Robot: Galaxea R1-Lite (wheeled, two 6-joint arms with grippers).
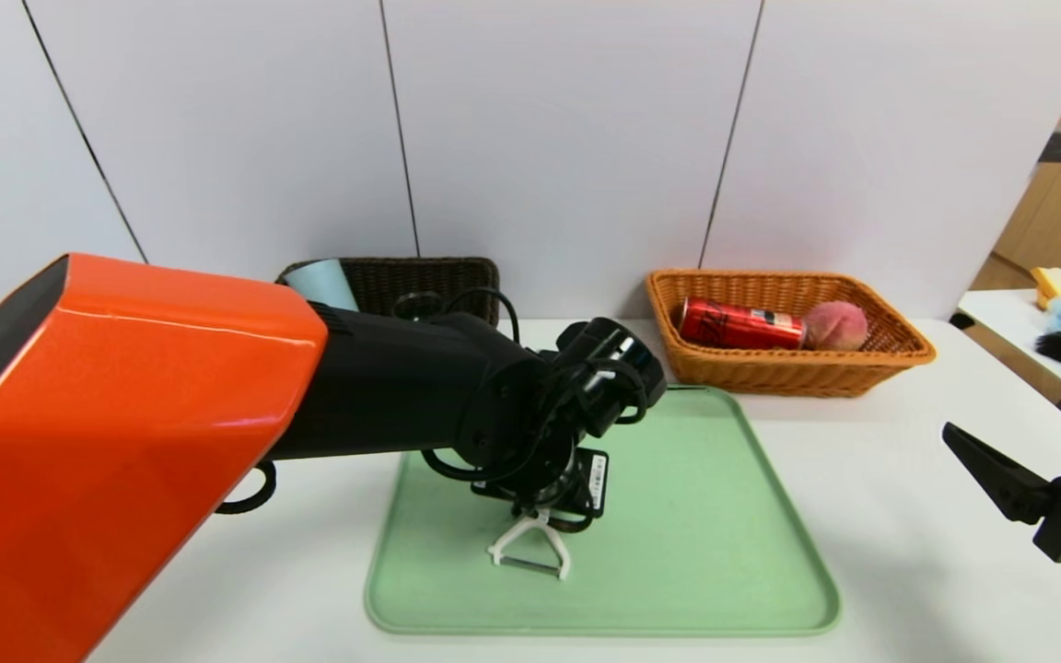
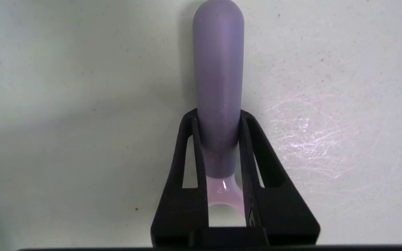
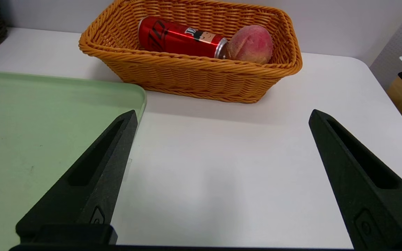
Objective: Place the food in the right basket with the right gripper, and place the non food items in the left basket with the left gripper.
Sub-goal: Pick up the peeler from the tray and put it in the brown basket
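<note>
Two foods, can [image 1: 740, 324] and peach [image 1: 833, 326], lying in right basket [image 1: 899, 354] at 1 o'clock; left gripper [image 2: 218, 139] clamping peeler [image 2: 218, 87] handle on tray [image 1: 724, 516]; right gripper [image 3: 222, 174] idling open at 3 o'clock.

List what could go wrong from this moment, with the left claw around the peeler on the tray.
1. The left claw pinches the peeler on its smooth, rounded handle; it might pivot or slip during the lift.
2. The peeler still lies on the green tray, so a low lift may drag it.
3. The dark left basket sits largely hidden behind the arm, so the drop could miss.
</note>
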